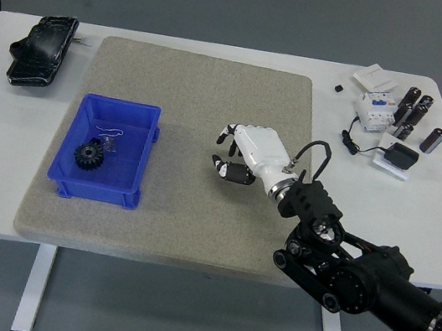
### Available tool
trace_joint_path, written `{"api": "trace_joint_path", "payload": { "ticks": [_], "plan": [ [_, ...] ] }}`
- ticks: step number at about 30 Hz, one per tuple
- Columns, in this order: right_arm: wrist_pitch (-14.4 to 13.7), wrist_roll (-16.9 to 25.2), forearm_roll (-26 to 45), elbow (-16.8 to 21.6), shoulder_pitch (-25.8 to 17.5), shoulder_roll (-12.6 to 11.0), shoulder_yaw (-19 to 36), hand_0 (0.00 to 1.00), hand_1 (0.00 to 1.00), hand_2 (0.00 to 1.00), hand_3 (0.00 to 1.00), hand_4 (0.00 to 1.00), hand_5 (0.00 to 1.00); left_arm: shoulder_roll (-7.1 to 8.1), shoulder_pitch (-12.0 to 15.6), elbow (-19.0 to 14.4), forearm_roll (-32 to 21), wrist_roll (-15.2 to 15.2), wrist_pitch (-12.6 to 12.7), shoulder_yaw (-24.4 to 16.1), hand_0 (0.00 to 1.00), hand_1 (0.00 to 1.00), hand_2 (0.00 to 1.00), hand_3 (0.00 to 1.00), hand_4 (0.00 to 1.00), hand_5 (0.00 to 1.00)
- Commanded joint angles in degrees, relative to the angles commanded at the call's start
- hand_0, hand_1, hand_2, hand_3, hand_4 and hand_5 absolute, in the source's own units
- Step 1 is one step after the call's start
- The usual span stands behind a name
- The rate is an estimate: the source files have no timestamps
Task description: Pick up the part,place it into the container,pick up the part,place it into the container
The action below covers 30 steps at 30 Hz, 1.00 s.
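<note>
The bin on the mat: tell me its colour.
Blue. The bin shows clearly in the head view, with a black gear inside.

I have one view only, from the head camera, set high on my side of the counter (223,54) and looking forward and down. It stands far enough back to take in the whole counter, near edge at the bottom, floor beyond the far edge. My right arm (363,279) enters from the lower right corner.
</note>
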Motion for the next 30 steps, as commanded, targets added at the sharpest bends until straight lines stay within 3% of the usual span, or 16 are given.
{"api": "trace_joint_path", "payload": {
  "ticks": [4,5,10,11,16,17,22,23,28,29,30],
  "plan": [
    [1.4,-0.7,-1.1,0.4,0.0,-0.2,0.8,0.502,0.469,0.532,0.642,0.678,0.331,-0.02,0.0,0.0,0.1,0.0,0.0,0.0,0.664,0.601,0.593,0.592,0.682,0.536],
    [1.8,-0.9,-1.3,0.6,0.1,-0.3,1.0,0.492,0.551,0.749,0.746,0.869,0.486,-0.03,0.0,0.0,0.1,0.0,0.0,0.0,0.664,0.600,0.593,0.593,0.689,0.542],
    [3.6,-2.2,-2.0,2.1,-0.1,-1.0,0.2,0.492,0.551,0.749,0.746,0.869,0.486,-0.03,0.0,0.0,0.1,0.0,-0.1,-0.1,0.664,0.600,0.593,0.593,0.689,0.542],
    [4.0,-2.5,-2.1,2.5,-0.2,-1.1,-0.1,0.408,0.488,0.780,0.772,0.918,0.526,-0.03,0.0,0.0,0.1,0.0,-0.1,-0.1,0.664,0.600,0.593,0.593,0.694,0.554],
    [5.1,-3.5,-2.4,3.5,-0.6,-1.7,-1.5,0.408,0.488,0.780,0.772,0.918,0.526,-0.02,0.1,0.0,0.1,0.0,0.0,0.0,0.664,0.600,0.593,0.593,0.694,0.554],
    [5.1,-3.5,-2.3,3.3,-0.6,-1.7,-1.8,0.384,0.469,0.737,0.754,0.931,0.536,-0.02,0.1,0.0,0.1,0.0,0.0,0.0,0.664,0.601,0.594,0.593,0.694,0.556],
    [4.7,-3.5,-1.9,1.1,-0.6,-1.5,-2.7,0.384,0.469,0.737,0.754,0.931,0.536,-0.03,0.0,0.0,0.0,0.0,0.0,0.1,0.664,0.601,0.594,0.593,0.694,0.556],
    [4.5,-3.4,-1.8,0.7,-0.6,-1.5,-2.9,0.373,0.450,0.666,0.690,0.883,0.481,-0.03,0.0,0.0,0.0,0.0,0.0,0.1,0.665,0.600,0.594,0.593,0.694,0.559],
    [3.4,-3.1,-1.2,-1.2,-0.5,-1.1,-3.5,0.373,0.450,0.666,0.690,0.883,0.481,-0.04,-0.1,0.0,0.0,0.0,0.0,0.1,0.665,0.600,0.594,0.593,0.694,0.559],
    [3.2,-3.0,-1.2,-1.5,-0.5,-1.0,-3.5,0.341,0.392,0.582,0.660,0.665,0.323,-0.04,-0.1,0.0,0.0,0.0,-0.1,0.1,0.665,0.600,0.593,0.593,0.693,0.561],
    [3.0,-3.0,-1.1,-1.7,-0.5,-1.0,-3.6,0.341,0.392,0.582,0.660,0.665,0.323,-0.05,-0.1,0.0,0.0,0.0,-0.1,0.1,0.665,0.600,0.593,0.593,0.693,0.561]
  ]
}}
